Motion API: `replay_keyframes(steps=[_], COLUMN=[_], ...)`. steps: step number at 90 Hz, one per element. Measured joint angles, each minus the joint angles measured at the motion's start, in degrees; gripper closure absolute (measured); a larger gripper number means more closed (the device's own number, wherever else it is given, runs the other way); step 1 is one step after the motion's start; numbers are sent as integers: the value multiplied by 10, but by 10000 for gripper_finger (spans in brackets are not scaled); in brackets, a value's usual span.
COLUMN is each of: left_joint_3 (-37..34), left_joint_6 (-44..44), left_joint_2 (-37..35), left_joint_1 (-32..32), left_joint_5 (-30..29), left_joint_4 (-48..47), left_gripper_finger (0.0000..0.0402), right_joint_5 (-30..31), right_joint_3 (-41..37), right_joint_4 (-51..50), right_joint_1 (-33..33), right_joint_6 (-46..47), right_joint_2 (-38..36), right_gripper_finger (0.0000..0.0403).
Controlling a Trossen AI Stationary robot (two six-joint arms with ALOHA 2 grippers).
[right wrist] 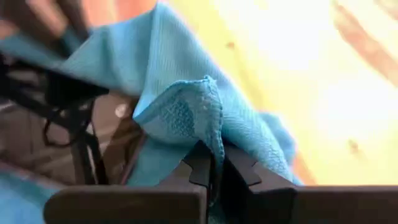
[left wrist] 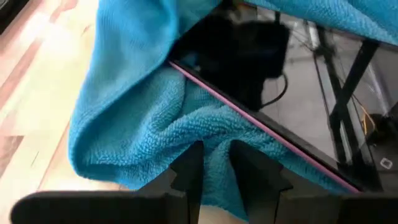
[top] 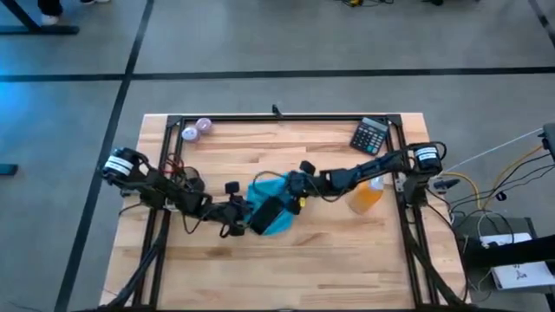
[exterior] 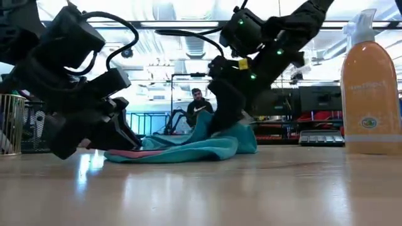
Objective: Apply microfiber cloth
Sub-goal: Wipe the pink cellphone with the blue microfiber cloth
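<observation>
From above, the cloth point(top: 270, 201) lies bunched near the middle of the wooden desk point(top: 286, 260), with a black phone point(top: 265, 214) lying on it at a slant. The left gripper point(top: 246, 216) reaches in from the left and meets the cloth's near-left edge, while the right gripper point(top: 290, 185) comes in from the right and sits on the cloth's far side. An orange spray bottle point(top: 368, 196) stands just under the right arm, a calculator point(top: 370, 135) lies near the desk's far right corner, and two small pale round things point(top: 196, 129) sit near the far left corner. At desk height, the cloth point(exterior: 188, 148) spreads flat on the desk with one part drawn up into a peak under the right gripper point(exterior: 224, 122); the left gripper point(exterior: 122, 139) is low at its other end, and the bottle point(exterior: 370, 88) stands well to the side. A person point(exterior: 198, 108) sits in the room behind. In the left wrist view, the left gripper point(left wrist: 216, 163) is closed on a fold of cloth point(left wrist: 137, 118), with the phone point(left wrist: 273, 93) lying across the fabric just beyond. In the right wrist view, the right gripper point(right wrist: 217, 165) is pinched tight on a raised cloth point(right wrist: 186, 106) corner.
</observation>
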Motion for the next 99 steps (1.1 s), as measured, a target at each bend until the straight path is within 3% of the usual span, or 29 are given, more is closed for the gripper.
replay_keyframes(steps=[31,45,61,80,99], left_joint_3=[0,0,0,0,-1], left_joint_6=[2,2,4,4,5], left_joint_2=[9,9,9,9,10], left_joint_1=[0,0,0,0,0], left_joint_5=[0,1,2,2,1], left_joint_4=[7,5,6,6,19], left_gripper_finger=[327,327,327,327,327], right_joint_5=[-13,-77,-87,-86,-83], right_joint_3=[12,12,20,79,134], right_joint_4=[-11,-12,-39,-157,-215], right_joint_1=[-110,-122,-116,-94,-50], right_joint_6=[-13,-31,-74,-123,-152], right_joint_2=[7,7,3,-12,-14], right_gripper_finger=[403,393,325,229,175])
